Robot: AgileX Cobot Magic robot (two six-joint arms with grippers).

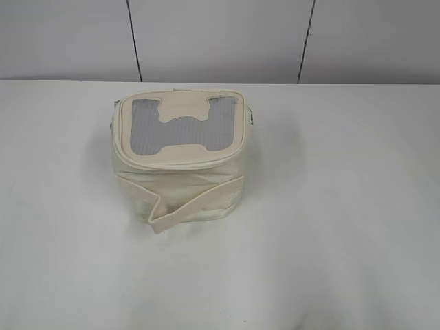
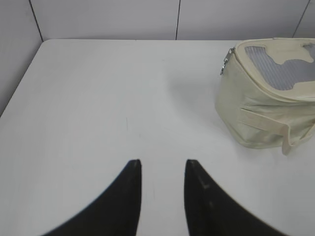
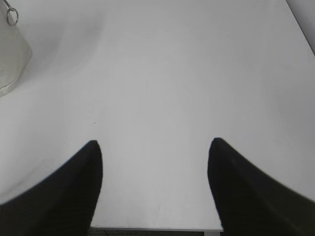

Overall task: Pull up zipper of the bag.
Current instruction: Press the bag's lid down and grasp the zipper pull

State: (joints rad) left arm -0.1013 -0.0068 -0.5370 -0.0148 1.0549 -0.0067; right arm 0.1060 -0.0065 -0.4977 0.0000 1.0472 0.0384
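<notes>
With the bag (image 1: 180, 161) sitting toward the far edge of the table (image 1: 344, 206) and both grippers empty, the left gripper (image 2: 163, 169) narrowly parted and the right gripper (image 3: 154, 147) spread wide, you should steady the bag's side first, then pinch a ring pull (image 3: 12, 16) on the zipper (image 2: 229, 55) squarely.

Looks like a lab or test bench: plain white table (image 1: 344, 206), bare pale panelled wall (image 1: 220, 38) with dark vertical seams at the far edge, no household clutter.
</notes>
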